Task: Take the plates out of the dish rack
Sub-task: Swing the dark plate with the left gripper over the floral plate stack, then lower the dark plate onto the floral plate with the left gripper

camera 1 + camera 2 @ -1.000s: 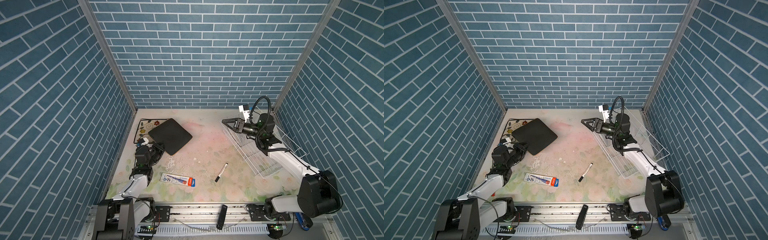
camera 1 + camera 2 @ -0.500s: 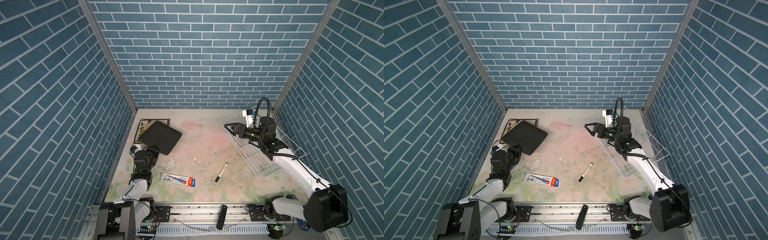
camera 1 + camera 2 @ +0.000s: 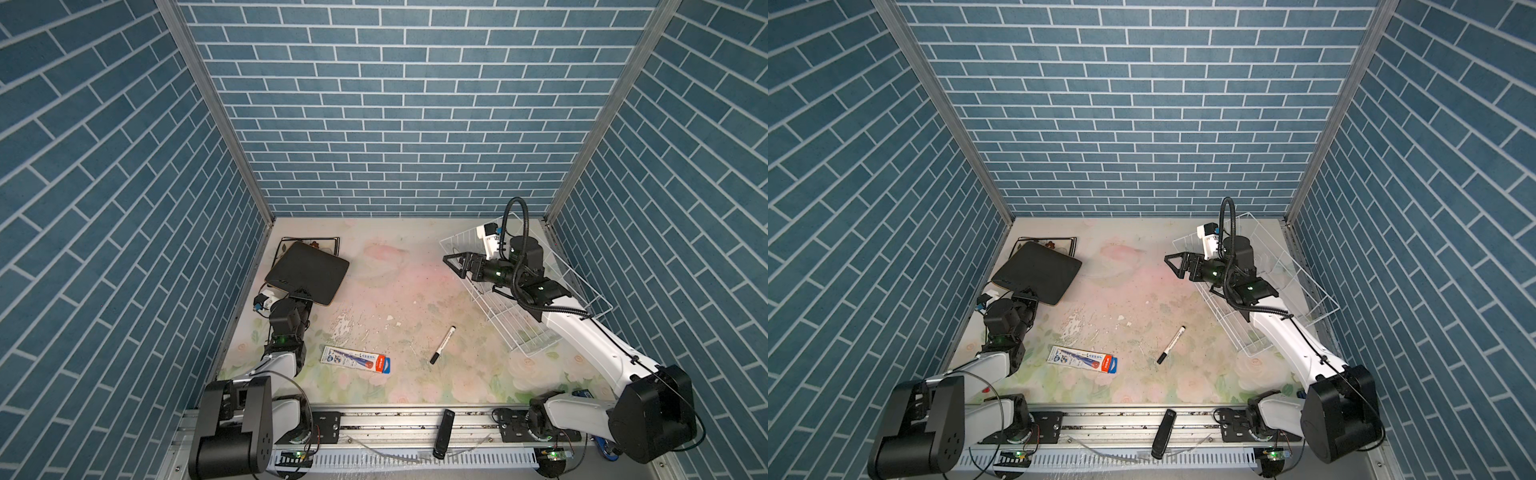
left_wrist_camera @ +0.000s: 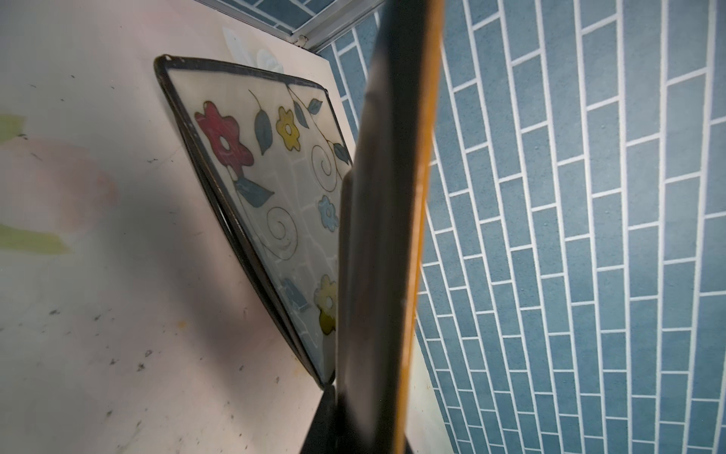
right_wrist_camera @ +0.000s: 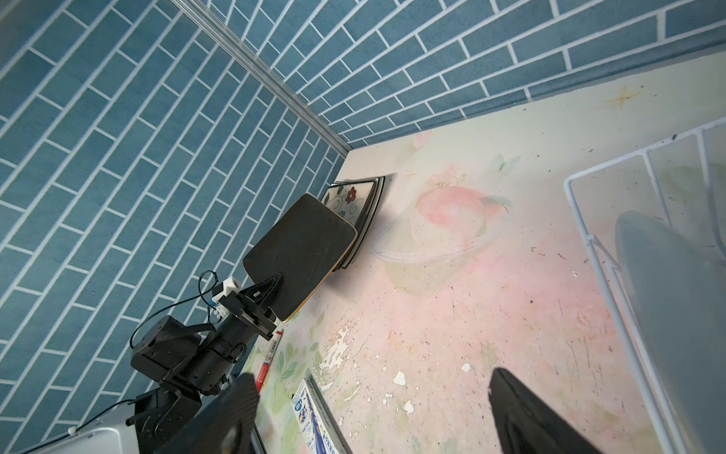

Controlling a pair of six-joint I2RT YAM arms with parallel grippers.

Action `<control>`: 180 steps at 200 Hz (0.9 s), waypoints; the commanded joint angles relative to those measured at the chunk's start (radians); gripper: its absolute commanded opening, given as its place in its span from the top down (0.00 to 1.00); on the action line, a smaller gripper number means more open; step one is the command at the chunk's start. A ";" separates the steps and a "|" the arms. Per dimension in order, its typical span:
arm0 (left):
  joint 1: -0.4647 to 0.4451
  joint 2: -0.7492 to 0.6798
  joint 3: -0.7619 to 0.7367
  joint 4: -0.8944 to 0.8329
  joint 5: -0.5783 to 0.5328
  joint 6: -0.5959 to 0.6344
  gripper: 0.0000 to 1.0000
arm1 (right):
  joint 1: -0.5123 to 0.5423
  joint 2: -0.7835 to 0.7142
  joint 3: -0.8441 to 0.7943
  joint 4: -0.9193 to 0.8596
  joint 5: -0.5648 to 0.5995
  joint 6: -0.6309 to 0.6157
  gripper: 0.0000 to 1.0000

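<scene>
My left gripper (image 3: 301,296) is shut on the near edge of a glossy black plate (image 3: 307,272), and the same left gripper (image 3: 1025,296) and black plate (image 3: 1038,270) show in both top views. It hangs tilted above floral plates (image 3: 316,242) stacked flat in the back left corner. In the left wrist view the black plate (image 4: 385,236) runs edge-on past the floral plate (image 4: 275,177). The white wire dish rack (image 3: 528,332) stands at the right, with a clear, bluish plate standing in it. My right gripper (image 3: 451,262) hovers open and bare at its left rim.
A black marker (image 3: 441,345) and a toothpaste box (image 3: 356,359) lie on the floral mat near the front. A red pen (image 5: 269,353) lies beside the left arm. Blue brick walls close in the left, back and right.
The left gripper has carried the black plate leftwards, over the floral stack. The right arm has dipped a little over the rack, its gripper still open.
</scene>
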 commanded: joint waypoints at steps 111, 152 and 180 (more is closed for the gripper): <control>0.082 0.357 0.128 0.602 0.007 -0.146 1.00 | 0.015 0.075 0.063 -0.037 0.021 -0.072 0.07; 0.090 0.410 0.154 0.602 0.002 -0.196 1.00 | 0.016 0.088 0.077 -0.037 0.022 -0.072 0.07; 0.090 0.408 0.157 0.602 -0.023 -0.182 1.00 | 0.017 0.093 0.075 -0.034 0.027 -0.069 0.07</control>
